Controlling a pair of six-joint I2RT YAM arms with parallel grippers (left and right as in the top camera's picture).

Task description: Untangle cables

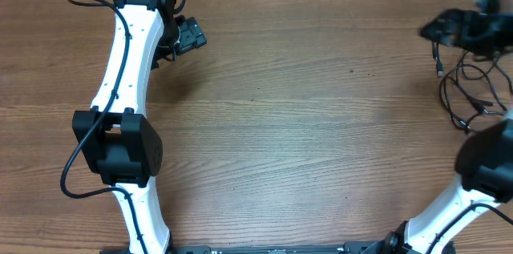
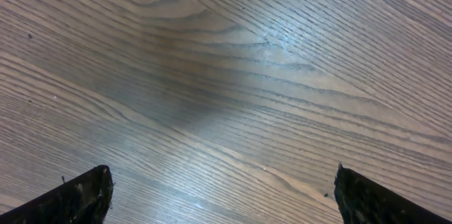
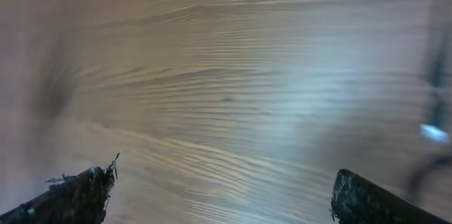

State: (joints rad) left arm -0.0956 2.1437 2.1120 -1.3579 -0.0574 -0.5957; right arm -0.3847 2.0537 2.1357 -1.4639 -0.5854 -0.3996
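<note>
The cables (image 1: 463, 94) lie as loose thin black loops on the wooden table (image 1: 304, 126) at its right edge, one small plug end (image 1: 439, 67) pointing toward the front. My right gripper (image 1: 433, 30) hovers blurred just behind them. In the right wrist view this gripper (image 3: 226, 174) is open over bare wood, with a blurred dark cable (image 3: 436, 121) at the frame's right edge. My left gripper (image 1: 189, 36) is at the back left, far from the cables. In the left wrist view it (image 2: 222, 174) is open with only wood between its fingertips (image 2: 88, 196).
The white left arm (image 1: 128, 70) runs from the front edge up the left side, with its own thicker black wire (image 1: 76, 158) looping out. The right arm's black joint (image 1: 489, 158) sits just in front of the cables.
</note>
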